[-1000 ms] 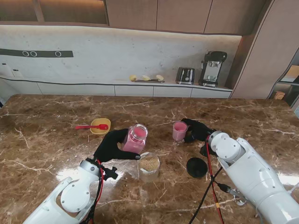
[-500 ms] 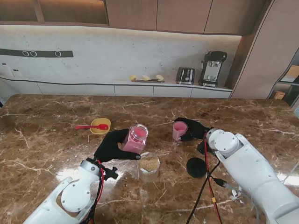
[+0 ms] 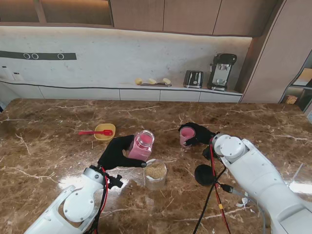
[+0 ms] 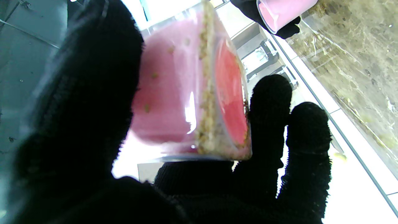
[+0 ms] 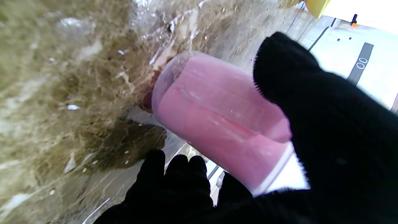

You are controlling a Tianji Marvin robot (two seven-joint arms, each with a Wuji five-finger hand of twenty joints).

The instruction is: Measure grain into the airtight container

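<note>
Pink jar [image 3: 141, 145] tilted in left hand [image 3: 116, 152]

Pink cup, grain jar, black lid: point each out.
pink cup [image 3: 187, 135], stand view, its side wall
grain jar [image 3: 155, 171], stand view, the grain surface inside
black lid [image 3: 204, 174], stand view, its top face

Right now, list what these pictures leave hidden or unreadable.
- Pink jar: its near side, stand view, covered by the left hand.
- Pink cup: its rim, right wrist view, behind the right hand.
- Yellow bowl: contents too small, stand view.
- Grain level in the clear container: unclear.
</note>
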